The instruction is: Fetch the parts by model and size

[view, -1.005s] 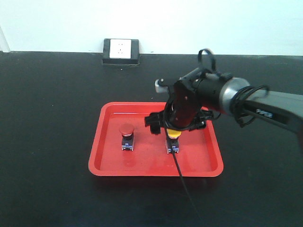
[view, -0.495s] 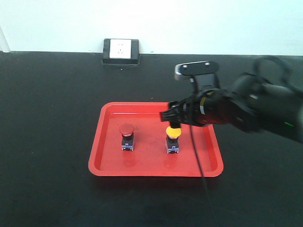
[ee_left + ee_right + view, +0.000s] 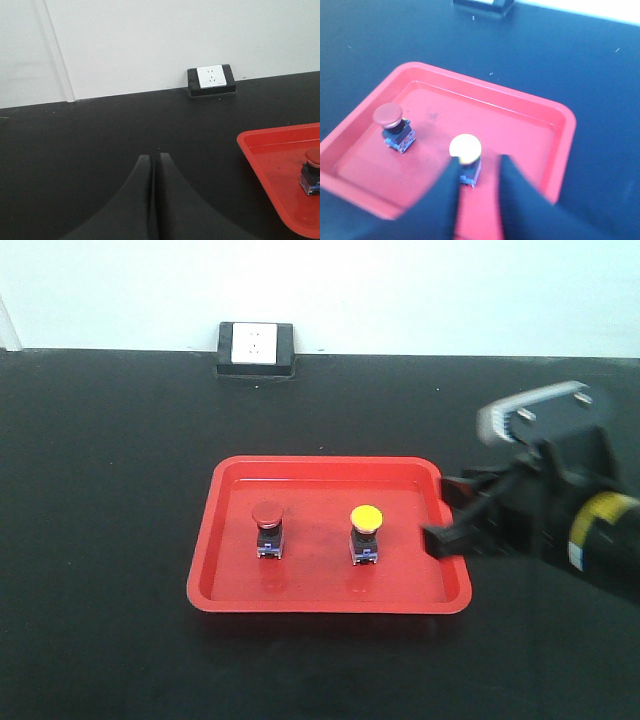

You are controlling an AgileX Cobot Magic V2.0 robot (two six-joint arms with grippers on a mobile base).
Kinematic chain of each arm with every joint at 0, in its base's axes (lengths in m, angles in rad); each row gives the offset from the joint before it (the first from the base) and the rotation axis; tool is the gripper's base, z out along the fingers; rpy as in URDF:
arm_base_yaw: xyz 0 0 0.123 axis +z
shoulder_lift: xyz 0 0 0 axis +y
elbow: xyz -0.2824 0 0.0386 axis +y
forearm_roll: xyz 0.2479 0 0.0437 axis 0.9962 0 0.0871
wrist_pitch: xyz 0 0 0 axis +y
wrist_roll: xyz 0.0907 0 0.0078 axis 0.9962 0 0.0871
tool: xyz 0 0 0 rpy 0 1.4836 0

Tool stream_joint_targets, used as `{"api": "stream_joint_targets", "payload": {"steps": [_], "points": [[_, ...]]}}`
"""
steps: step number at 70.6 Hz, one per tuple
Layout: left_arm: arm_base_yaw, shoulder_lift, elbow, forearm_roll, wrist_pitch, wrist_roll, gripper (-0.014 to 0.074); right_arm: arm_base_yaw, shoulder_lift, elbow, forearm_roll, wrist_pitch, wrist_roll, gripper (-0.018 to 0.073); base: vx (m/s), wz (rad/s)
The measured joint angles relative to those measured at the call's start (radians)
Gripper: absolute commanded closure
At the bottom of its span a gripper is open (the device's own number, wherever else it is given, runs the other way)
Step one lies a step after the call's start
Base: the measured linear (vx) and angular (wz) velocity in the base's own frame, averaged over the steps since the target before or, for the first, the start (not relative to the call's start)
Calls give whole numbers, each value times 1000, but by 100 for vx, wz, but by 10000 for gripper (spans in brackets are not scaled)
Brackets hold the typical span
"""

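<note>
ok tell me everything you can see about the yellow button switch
The yellow button switch has a round, matte yellow mushroom cap on a dark body with a blue-grey base. It stands upright, cap up, on the floor of the red tray, right of the red-capped switch and apart from it. Nothing grips it.

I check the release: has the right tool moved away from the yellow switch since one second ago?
Yes. The right tool went right, off the yellow switch, to the red tray's right rim.

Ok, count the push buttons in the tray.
2. The red button stands left in the red tray, the yellow button right of it. None looks hidden.
</note>
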Motion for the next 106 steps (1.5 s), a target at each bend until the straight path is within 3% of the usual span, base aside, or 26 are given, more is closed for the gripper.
{"api": "stream_joint_targets", "payload": {"steps": [30,48,106], "points": [[0,0,0,0,-3,0,603,0,-508,271,-36,-1,0,566,0,0],[0,0,0,0,-7,0,603,0,-730,385,-36,83,0,564,0,0],[0,0,0,0,-8,0,603,0,-781,405,-36,134,0,564,0,0]]}}
